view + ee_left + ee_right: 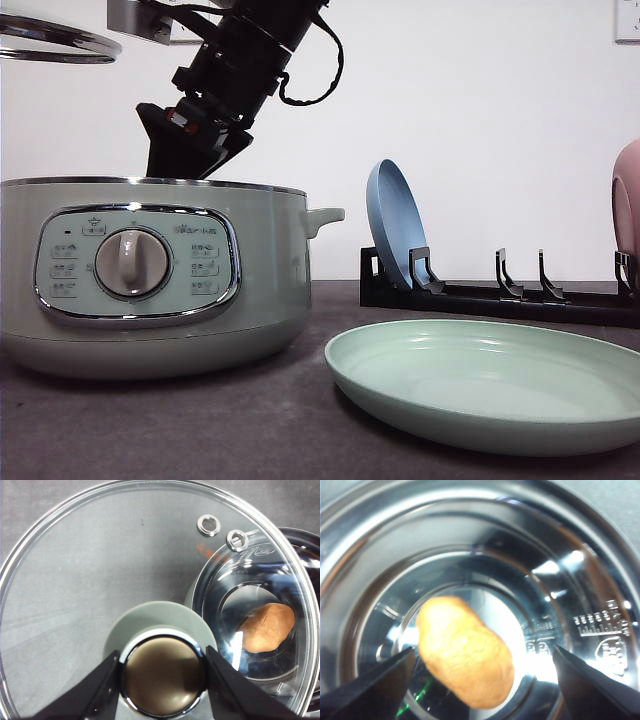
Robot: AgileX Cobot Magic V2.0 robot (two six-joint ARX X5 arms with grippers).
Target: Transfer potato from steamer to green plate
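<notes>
Glass lid [100, 580]: hung in the air to the left of and above the steamer [150, 270], seemingly kept out of the way so the pot stayed open from above.
Left gripper [162, 672]: was clamped on the lid knob [162, 675], a finger pressed against each side; it carried the lid by that knob alone.
Steamer: sat at the left of the dark surface [200, 430], control panel and dial facing the camera, side handle pointing toward the plates.
Potato [465, 652]: lay on the shiny floor of the steamer's inner pot, near the middle, untouched.
Right gripper [482, 680]: reached down past the steamer's rim from above, spread wide with a finger on either side of the potato and nothing in its grasp. Judging by that straddle, it was lined up to close on the potato.
Green plate [480, 420]: rested flat on the surface just right of the steamer, with nothing on it, a short carry away.
Rack [500, 295]: stood behind the green plate, holding a blue plate [395, 225] on edge; a pink plate [627, 200] showed at the far right.
Task stage: by my reading, the grasp had not yet been made.
</notes>
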